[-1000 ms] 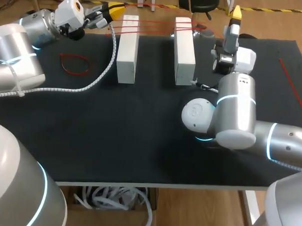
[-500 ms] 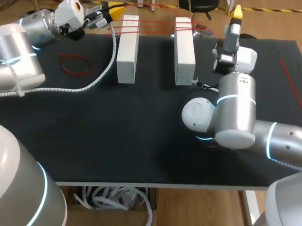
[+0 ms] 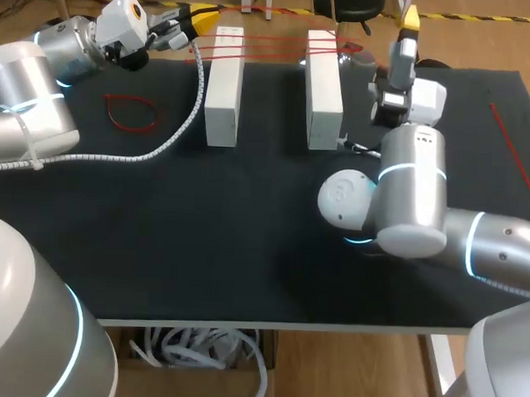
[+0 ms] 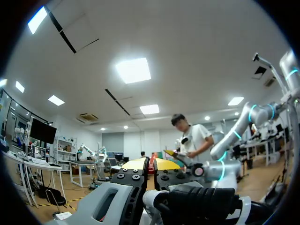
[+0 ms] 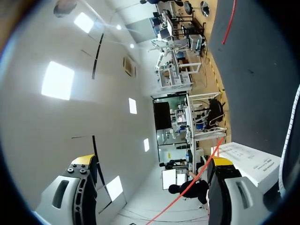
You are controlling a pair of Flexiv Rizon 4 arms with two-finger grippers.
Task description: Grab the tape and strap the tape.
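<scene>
The red tape (image 3: 272, 46) runs in strands across the far ends of the left block (image 3: 224, 82) and right block (image 3: 323, 87) on the bench (image 3: 246, 233). The left pincer (image 4: 150, 165), just beside the left block, is clenched on the tape. The right pincer (image 5: 152, 164) is released, tips wide apart, a strand passing one finger. A red loop (image 3: 132, 112) and a coiled cable (image 3: 175, 135) lie near the left arm.
</scene>
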